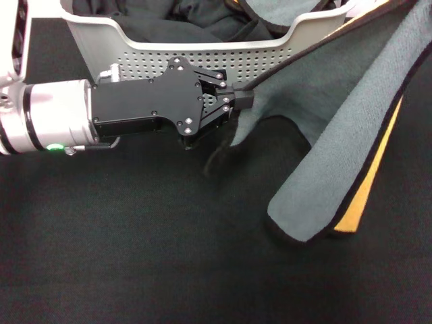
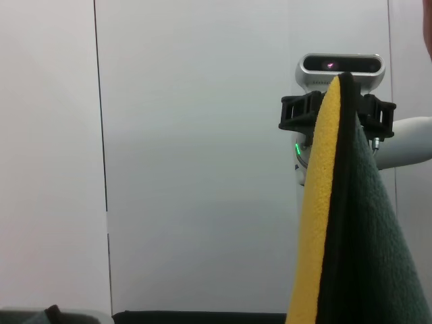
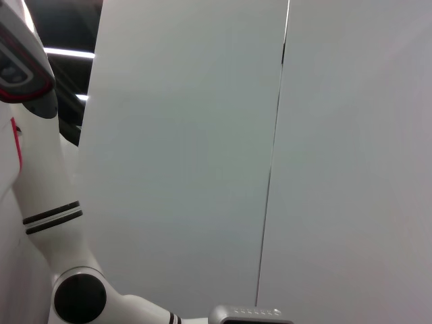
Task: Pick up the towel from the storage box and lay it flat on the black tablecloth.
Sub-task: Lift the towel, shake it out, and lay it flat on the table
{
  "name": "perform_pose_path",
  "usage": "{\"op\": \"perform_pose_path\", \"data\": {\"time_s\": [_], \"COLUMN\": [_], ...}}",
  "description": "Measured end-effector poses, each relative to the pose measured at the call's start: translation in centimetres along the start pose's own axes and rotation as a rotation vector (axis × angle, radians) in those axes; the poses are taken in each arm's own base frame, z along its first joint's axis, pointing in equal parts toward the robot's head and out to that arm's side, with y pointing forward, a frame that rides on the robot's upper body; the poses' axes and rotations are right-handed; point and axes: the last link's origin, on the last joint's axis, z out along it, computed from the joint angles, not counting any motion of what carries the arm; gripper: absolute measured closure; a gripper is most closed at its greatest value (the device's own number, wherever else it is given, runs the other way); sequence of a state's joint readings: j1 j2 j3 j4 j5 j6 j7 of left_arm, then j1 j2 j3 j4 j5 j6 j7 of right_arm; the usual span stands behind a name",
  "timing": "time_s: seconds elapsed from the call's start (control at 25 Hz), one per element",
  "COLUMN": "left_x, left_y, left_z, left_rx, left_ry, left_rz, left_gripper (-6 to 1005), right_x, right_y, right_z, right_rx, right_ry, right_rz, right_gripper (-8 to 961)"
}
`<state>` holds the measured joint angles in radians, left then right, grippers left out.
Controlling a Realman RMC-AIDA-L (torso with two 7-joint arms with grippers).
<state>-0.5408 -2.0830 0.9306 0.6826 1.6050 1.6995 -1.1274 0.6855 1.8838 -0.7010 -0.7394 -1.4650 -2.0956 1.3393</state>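
Observation:
The grey towel (image 1: 351, 135) with black trim hangs stretched in front of the light grey storage box (image 1: 223, 57), and its lower fold hangs above the black tablecloth (image 1: 135, 256). Its yellow-orange reverse face (image 1: 364, 196) shows along one edge. My left gripper (image 1: 244, 100) is shut on the towel's trimmed edge just in front of the box. The towel rises out of the head view at the top right. In the left wrist view my right gripper (image 2: 339, 111) holds the towel's (image 2: 364, 256) upper corner, high up.
Plain black cloths (image 1: 202, 23) lie inside the storage box. The right wrist view shows white wall panels (image 3: 202, 169) and part of the robot's body (image 3: 27, 202).

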Motion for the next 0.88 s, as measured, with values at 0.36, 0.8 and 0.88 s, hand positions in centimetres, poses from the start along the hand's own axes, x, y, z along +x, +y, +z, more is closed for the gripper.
{"op": "perform_pose_path", "data": {"time_s": [0.36,0.8,0.88], "left_x": [-0.4,-1.6,-2.0], "left_y": [0.3,0.6,0.5], "left_z": [0.1,0.4,0.5], "left_rx": [-0.01,0.018,0.036], "left_ry": [-0.008,0.005,0.004], "left_rz": [-0.011,-0.055,-0.07], "left_gripper": [961,956,954], "right_x": [0.0,0.3,0.4], "right_y": [-0.3,-1.0,-1.1], "right_z": [0.1,1.3,1.5], "right_rx": [0.014,0.006,0.008], "right_ry": [0.002,0.006,0.013], "right_rz": [0.002,0.023,0.032], "right_gripper": [940,940,940]}}
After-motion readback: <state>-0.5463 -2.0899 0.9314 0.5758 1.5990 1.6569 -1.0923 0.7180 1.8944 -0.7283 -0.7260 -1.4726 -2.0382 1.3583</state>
